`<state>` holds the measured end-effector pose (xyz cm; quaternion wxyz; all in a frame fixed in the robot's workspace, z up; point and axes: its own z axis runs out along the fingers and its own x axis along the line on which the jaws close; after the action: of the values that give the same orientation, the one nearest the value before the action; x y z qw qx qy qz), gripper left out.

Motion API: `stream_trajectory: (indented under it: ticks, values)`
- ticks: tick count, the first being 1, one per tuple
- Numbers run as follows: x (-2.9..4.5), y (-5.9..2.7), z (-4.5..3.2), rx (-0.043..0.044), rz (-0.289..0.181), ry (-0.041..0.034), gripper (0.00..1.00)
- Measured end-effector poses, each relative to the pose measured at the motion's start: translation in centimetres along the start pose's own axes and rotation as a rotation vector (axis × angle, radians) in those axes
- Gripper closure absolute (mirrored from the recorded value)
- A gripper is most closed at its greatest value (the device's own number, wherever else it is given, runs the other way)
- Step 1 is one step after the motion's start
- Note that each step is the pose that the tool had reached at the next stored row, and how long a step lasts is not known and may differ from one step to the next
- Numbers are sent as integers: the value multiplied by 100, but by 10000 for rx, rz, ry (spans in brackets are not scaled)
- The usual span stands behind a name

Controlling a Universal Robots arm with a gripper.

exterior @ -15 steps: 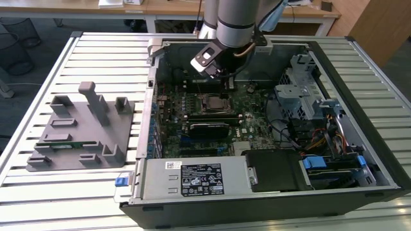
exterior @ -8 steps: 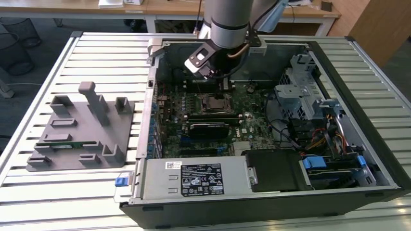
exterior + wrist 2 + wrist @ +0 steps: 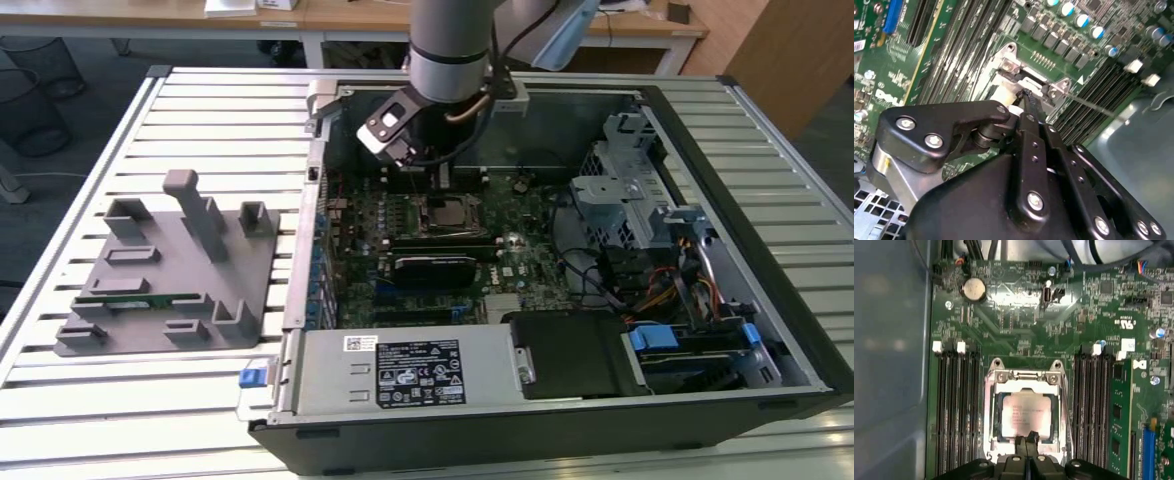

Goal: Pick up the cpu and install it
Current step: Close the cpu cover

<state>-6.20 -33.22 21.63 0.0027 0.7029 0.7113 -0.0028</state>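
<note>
Looks like the install step: cpu point(image 3: 1025, 412) lying in the socket point(image 3: 1026, 376), pincer point(image 3: 1026, 436) pinched narrow at its edge, probably gripping nothing. Calls for gentle handling, no sideways shove.

We see the arm point(image 3: 454, 50) reaching down into an open computer case point(image 3: 534, 440) that lies on a slatted metal table point(image 3: 200, 110). Its gripper point(image 3: 430, 172) hangs over the square socket point(image 3: 447, 212) on the green board point(image 3: 521, 250). At the exterior view's left a grey holder point(image 3: 174, 290) stands on the table, with a green memory stick point(image 3: 134, 298) lying in it. A labelled silver box point(image 3: 400, 370) sits along the side of the case nearest the camera.
</note>
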Motion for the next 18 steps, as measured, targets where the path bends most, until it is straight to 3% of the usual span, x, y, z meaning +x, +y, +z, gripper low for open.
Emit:
stream_trajectory:
  ticks: [18]
  values:
    - [5,-25,153,12,-3,-2,89]
